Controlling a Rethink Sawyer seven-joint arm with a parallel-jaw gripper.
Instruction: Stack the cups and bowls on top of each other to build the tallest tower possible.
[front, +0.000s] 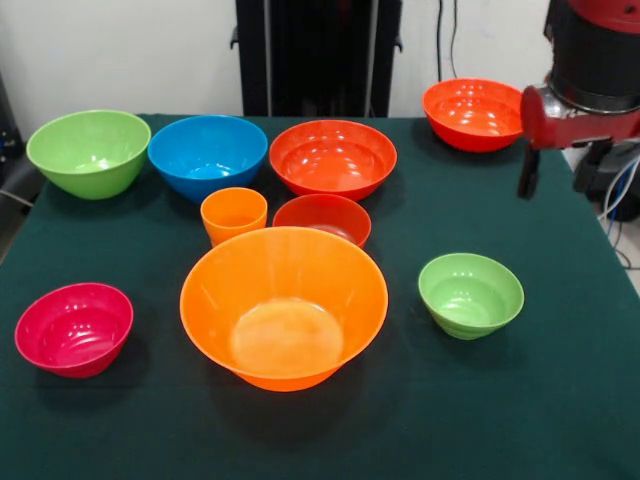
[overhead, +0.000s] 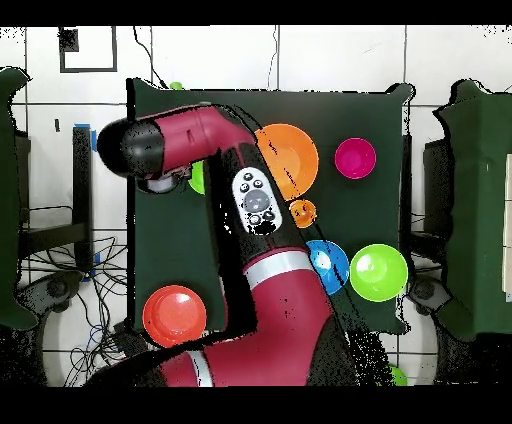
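The largest orange bowl (front: 283, 305) (overhead: 290, 158) stands alone mid-table. Just behind it sit the orange cup (front: 234, 213) (overhead: 302, 212) and a small red-orange bowl (front: 322, 218), side by side. A small green bowl (front: 470, 294) (overhead: 197, 178) rests to the right. Every bowl and cup in view stands singly on the cloth. My gripper (front: 527, 172) hangs above the table's right edge, between the small green bowl and a red-orange bowl (front: 473, 113) (overhead: 174, 315) at the far right corner. In the overhead view the arm hides the gripper.
Along the back stand a large green bowl (front: 88, 150) (overhead: 378, 272), a blue bowl (front: 207, 155) (overhead: 328, 265) and a wide red-orange bowl (front: 333, 158). A pink bowl (front: 74, 328) (overhead: 355, 158) sits front left. A dark green cloth (front: 520, 400) covers the table.
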